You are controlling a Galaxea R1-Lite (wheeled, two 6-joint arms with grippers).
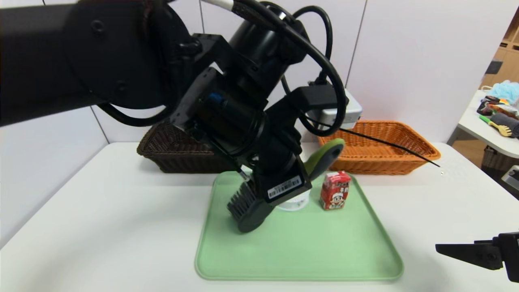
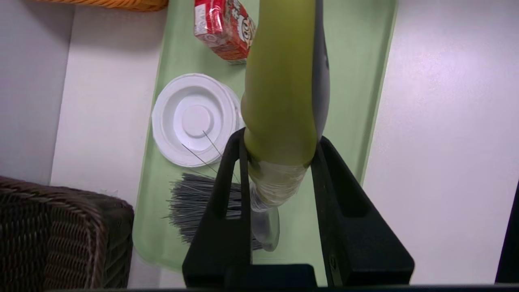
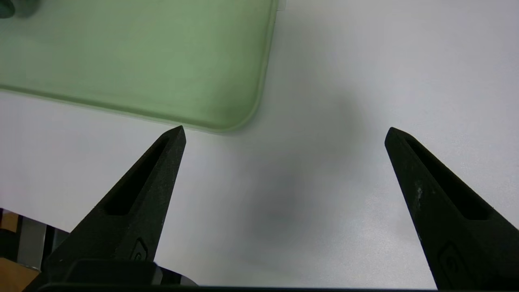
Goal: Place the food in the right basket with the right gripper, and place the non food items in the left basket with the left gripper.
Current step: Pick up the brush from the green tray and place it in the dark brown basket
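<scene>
One brush [image 1: 259,202] is hanging tilted in the left gripper [image 2: 279,162], which is squeezing its handle; it could slip onto the tray [image 1: 300,259]. The right gripper [image 3: 284,134] is waiting wide open.

Hidden for the most part behind the left pincer [image 1: 259,190] at the centre of the head view: the white disc [image 1: 292,201], the middle of the brush [image 1: 259,202] handle, the near right corner of the dark basket [image 1: 178,148]. Cut by the top edge of the left wrist view: the red carton [image 2: 223,28], the orange basket [image 2: 117,4]. Cropped at the head view's lower right edge: the right pincer [image 1: 446,248]. Blurred, upper left of the right wrist view: the green tray [image 3: 162,56].
</scene>
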